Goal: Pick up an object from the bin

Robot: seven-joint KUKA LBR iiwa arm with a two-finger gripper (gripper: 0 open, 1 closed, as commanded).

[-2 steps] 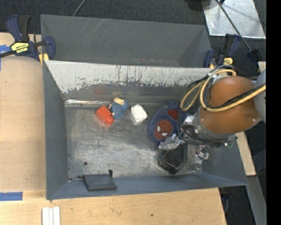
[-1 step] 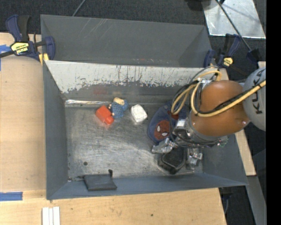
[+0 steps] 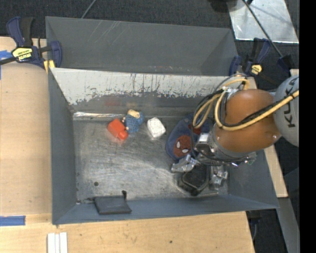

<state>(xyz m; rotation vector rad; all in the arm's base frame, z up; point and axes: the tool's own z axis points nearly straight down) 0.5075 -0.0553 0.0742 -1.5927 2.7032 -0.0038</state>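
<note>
My gripper [image 3: 201, 172] is low in the bin's front right corner, under the orange wrist cover. Right beneath it lies a black boxy object [image 3: 194, 182], partly hidden by the gripper. Just to the gripper's left, a blue and red soft toy [image 3: 180, 143] leans against the right part of the floor, touching or nearly touching the gripper's metal parts.
A white lump [image 3: 156, 127], a blue and yellow toy [image 3: 132, 120] and an orange block [image 3: 117, 130] lie together at the back middle of the bin. A dark flat pad [image 3: 112, 205] rests on the front wall at the left. The arm fills the bin's right side.
</note>
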